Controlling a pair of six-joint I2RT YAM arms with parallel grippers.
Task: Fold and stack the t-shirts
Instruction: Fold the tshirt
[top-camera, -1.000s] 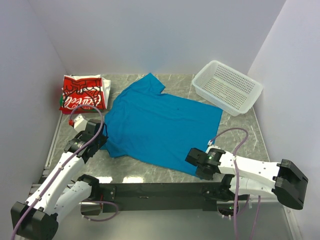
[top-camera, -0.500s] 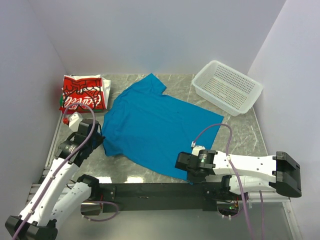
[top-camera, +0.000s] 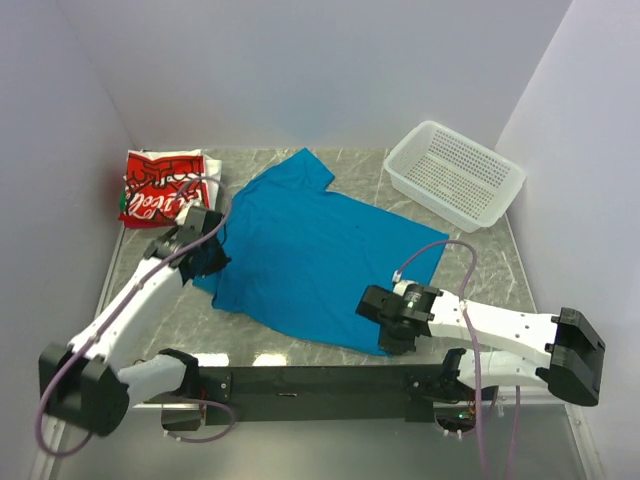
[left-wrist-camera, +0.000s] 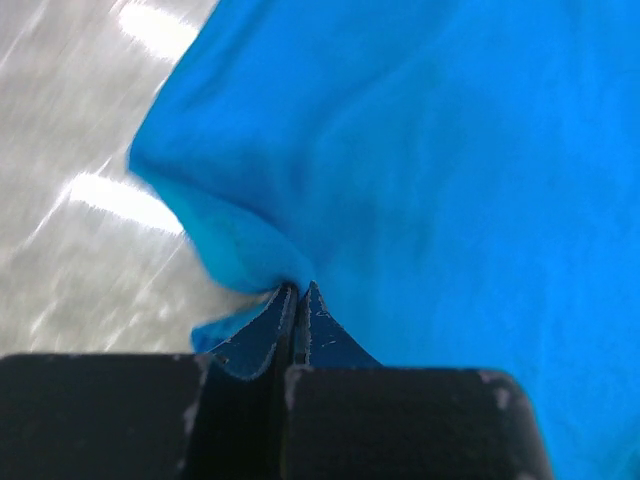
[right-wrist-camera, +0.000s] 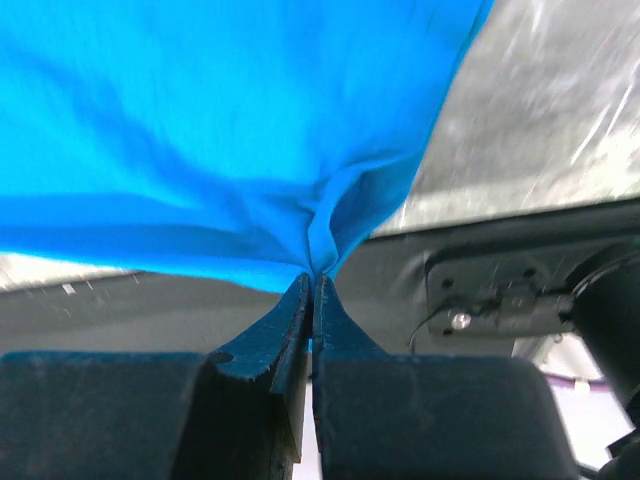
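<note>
right gripper (right-wrist-camera: 312, 288): nearest to me, fingers pressed together on a pinch of the bright-blue t-shirt (top-camera: 320, 250) at its near hem, toward the right corner; the cloth puckers into the tips.
left gripper (left-wrist-camera: 297, 297): over on the left, a little farther in, fingers clamped on the shirt's left edge, with the fabric bunched just above them.
bright-blue t-shirt: spread open across the middle of the table (top-camera: 480, 275), lying at a slant, one sleeve pointing to the far side; I see no fold in it yet.
red-and-white t-shirt (top-camera: 165, 187): folded, in the far left corner, just beyond the left arm and apart from the blue one.
basket (top-camera: 455, 175): white and perforated, far right, near the blue shirt's right corner but not touching it.
done so far: one shirt looks folded and set down.
left to do: by my reckoning, all of the blue shirt's folds, then stacking it with the red-and-white one. With both edges gripped, the first fold looks about to start.
</note>
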